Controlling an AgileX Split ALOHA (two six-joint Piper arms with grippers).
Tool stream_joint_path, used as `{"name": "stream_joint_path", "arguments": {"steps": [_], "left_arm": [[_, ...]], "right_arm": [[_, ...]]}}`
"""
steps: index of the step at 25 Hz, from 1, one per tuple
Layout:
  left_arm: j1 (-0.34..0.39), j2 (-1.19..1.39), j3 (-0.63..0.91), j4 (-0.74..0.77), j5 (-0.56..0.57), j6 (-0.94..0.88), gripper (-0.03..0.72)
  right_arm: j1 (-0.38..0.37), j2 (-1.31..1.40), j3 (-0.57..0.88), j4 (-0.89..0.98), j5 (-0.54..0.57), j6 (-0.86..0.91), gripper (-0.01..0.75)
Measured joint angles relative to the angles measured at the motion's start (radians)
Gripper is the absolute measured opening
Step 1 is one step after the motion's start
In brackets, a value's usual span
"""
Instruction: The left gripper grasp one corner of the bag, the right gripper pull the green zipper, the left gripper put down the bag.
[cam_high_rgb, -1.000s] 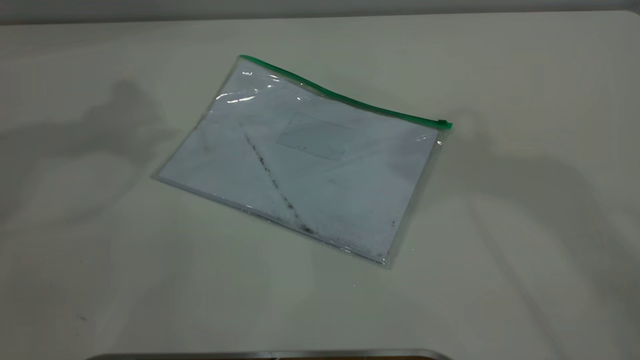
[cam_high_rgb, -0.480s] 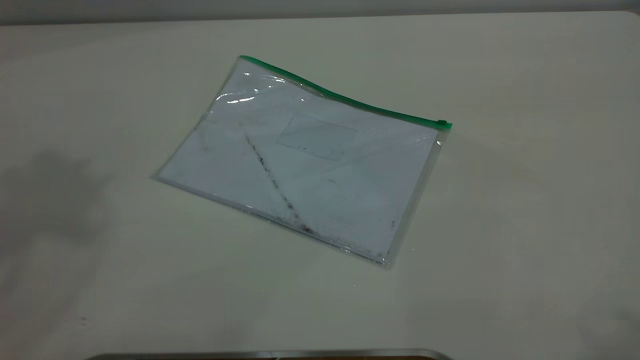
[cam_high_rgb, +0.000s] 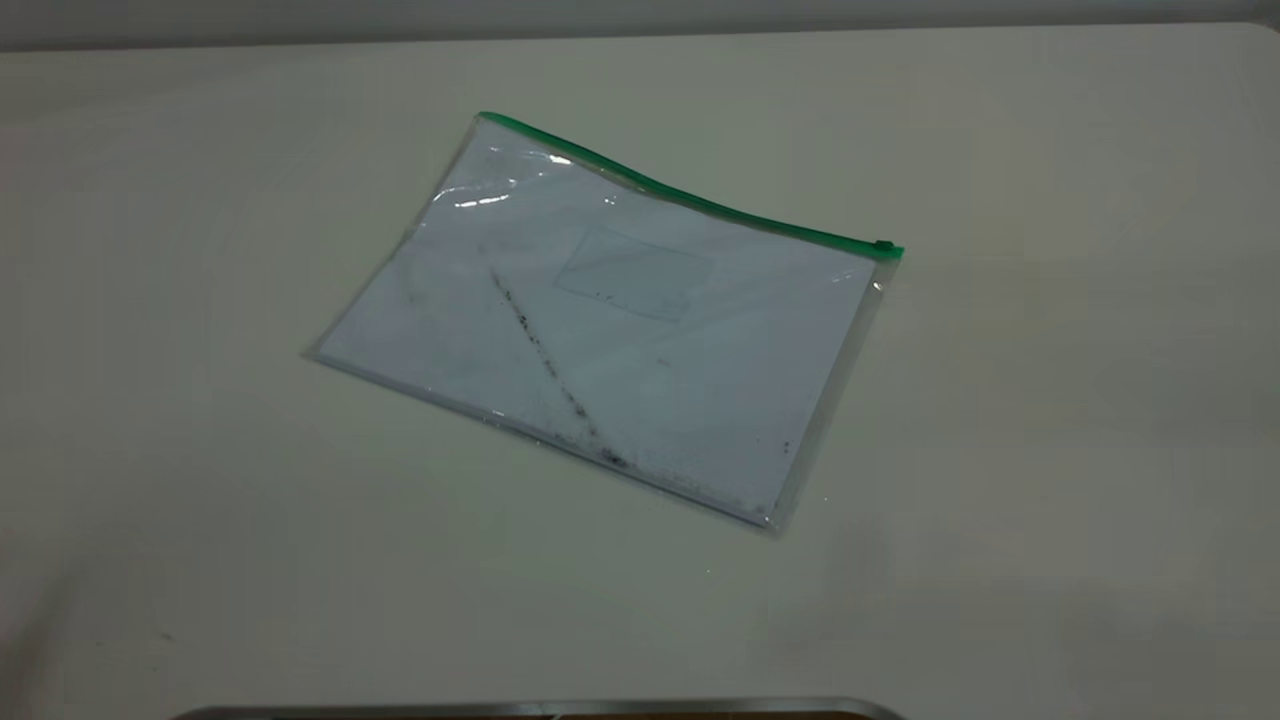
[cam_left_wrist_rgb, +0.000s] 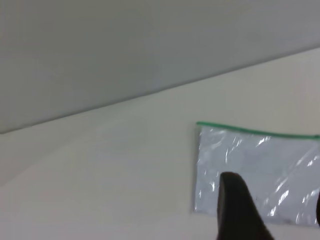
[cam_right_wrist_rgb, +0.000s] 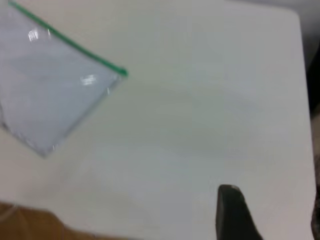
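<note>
A: Which step is this, would you say?

B: The very end, by my reading; the bag (cam_high_rgb: 600, 330) lies flat on the table (cam_high_rgb: 1050, 450), the green zipper (cam_high_rgb: 690, 198) along its far long edge with the slider at that edge's right end; neither arm appears in the exterior view.

A: And the claws?

B: The left gripper (cam_left_wrist_rgb: 272, 215) hangs above the table with the bag's near corner beneath its one clear finger (cam_left_wrist_rgb: 237, 210); the jaws look spread, since a second dark edge sits far off at the frame's side. The right gripper (cam_right_wrist_rgb: 267, 215) is well apart from the bag, over bare table; it too seems spread, though only one finger (cam_right_wrist_rgb: 232, 212) shows plainly.

A: Next move?

B: I judge the left must descend onto a corner and pinch thin, slippery plastic; a shallow approach.

A: The room?

B: A pale matte tabletop; a plain grey wall (cam_left_wrist_rgb: 125, 45) behind.
</note>
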Motion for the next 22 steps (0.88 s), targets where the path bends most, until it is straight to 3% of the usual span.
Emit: {"name": "stream_joint_path", "arguments": {"steps": [6, 13, 17, 22], "left_arm": [[0.000, -0.268, 0.379, 0.053, 0.000, -0.041, 0.441], [0.000, -0.495, 0.821, 0.120, -0.005, -0.072, 0.441], [0.000, -0.556, 0.968, 0.163, -0.032, -0.154, 0.441], [0.000, -0.563, 0.987, 0.229, -0.039, -0.238, 0.441]], "right_arm": [[0.000, -0.001, 0.185, 0.011, -0.036, 0.001, 0.411], [0.000, -0.001, 0.201, 0.012, -0.072, 0.001, 0.412], [0.000, -0.001, 0.201, 0.012, -0.072, 0.001, 0.412], [0.000, -0.001, 0.201, 0.012, -0.073, 0.001, 0.412]]}}
